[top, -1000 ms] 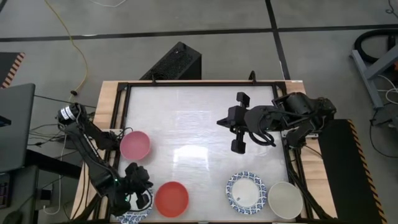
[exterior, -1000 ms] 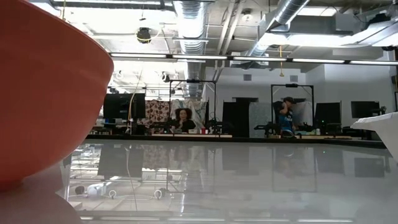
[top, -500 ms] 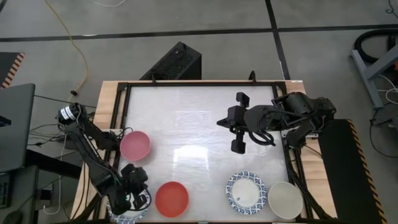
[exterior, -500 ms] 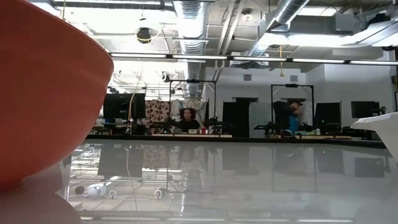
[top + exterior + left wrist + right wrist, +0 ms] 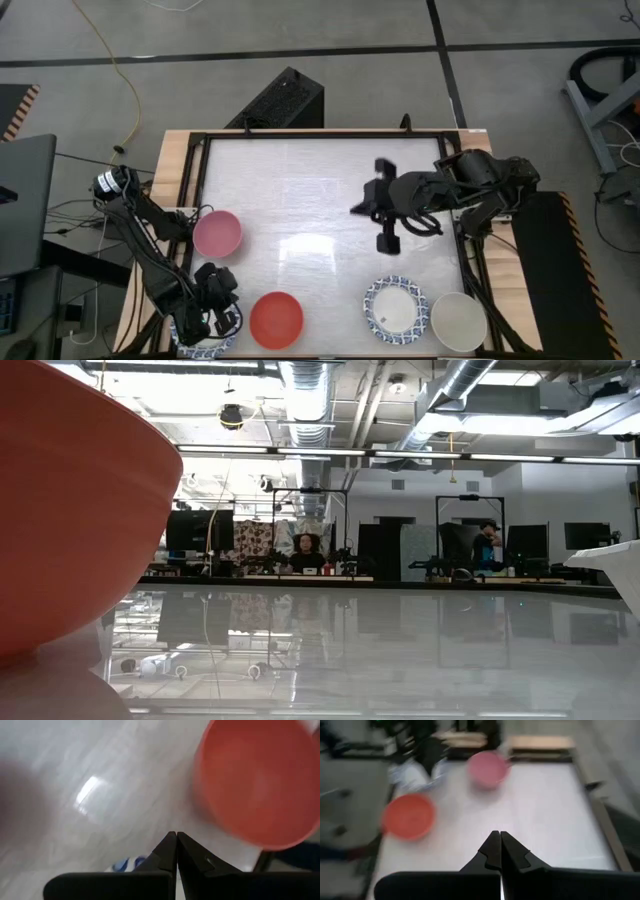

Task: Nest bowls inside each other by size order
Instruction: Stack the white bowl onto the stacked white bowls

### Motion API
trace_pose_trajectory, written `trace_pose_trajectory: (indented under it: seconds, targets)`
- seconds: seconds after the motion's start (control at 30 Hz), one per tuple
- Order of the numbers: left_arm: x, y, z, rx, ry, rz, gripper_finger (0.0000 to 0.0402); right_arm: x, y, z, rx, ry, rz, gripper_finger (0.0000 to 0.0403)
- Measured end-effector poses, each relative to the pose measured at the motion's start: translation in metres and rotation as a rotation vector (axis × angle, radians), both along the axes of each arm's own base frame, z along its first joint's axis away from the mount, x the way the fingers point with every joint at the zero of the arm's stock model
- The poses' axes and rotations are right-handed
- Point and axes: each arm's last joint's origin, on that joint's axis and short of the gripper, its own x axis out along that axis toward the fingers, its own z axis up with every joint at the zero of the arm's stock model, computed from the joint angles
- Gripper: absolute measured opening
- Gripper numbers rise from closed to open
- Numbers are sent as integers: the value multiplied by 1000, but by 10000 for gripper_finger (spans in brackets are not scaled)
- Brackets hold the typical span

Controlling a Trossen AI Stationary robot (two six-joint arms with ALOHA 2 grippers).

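Note:
My left gripper (image 5: pixel 222 318) is shut at the table's near left corner, low over a blue-and-white bowl (image 5: pixel 196 345) that my arm mostly hides; a bit of its rim (image 5: pixel 126 865) shows beside my fingers. The red bowl (image 5: pixel 276 320) sits on the table just right of it (image 5: pixel 255 785). The pink bowl (image 5: pixel 217 232) sits farther back. Another blue-and-white bowl (image 5: pixel 395 306) and the cream bowl (image 5: pixel 459 321) sit at the near right. My right gripper (image 5: pixel 358 208) is shut and empty, up over the table's right half. My left gripper is low over the blue-and-white bowl, but the arm and fingers cover the place where they would meet. I cannot tell whether it touches the bowl.
The table's middle and far part (image 5: pixel 310 190) hold no objects. A black frame (image 5: pixel 200 140) runs along the table's edges. In the low view the red bowl (image 5: pixel 70 510) fills the left and the cream bowl's rim (image 5: pixel 610 560) shows at the right; people sit in the room behind.
My left gripper has shifted a little toward the table's left edge, and the blue-and-white bowl under it now shows slightly farther left. My right gripper has moved a little toward the near edge and is blurred in motion.

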Motion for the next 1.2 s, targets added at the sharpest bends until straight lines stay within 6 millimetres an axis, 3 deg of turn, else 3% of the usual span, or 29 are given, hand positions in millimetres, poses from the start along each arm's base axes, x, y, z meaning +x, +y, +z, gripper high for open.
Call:
trace_pose_trajectory:
  seconds: [0.1, 0.27, 0.47, 0.67, 0.83, 1.0, 1.2]
  targets:
    - [1, 2, 14, 3, -91, 16, 0, 4, 2, -11, 64, 82, 75, 10]
    - [-5, 17, 44, 14, -253, 30, 0, 12, 1, -39, 128, 235, 52, 10]
    - [-16, 39, 75, 40, -403, 19, 0, 25, 7, -89, 160, 431, 31, 10]
    - [-25, 56, 93, 30, -497, 59, 0, 27, 10, -144, 202, 611, 4, 10]
    - [-28, 62, 104, 9, -567, 80, 0, 12, 8, -177, 343, 599, 73, 10]
    - [-27, 62, 113, 36, -638, 45, 0, -18, -2, -207, 410, 615, -16, 14]
    - [-24, 65, 115, 76, -656, 44, 0, -45, -6, -237, 469, 667, -56, 56]
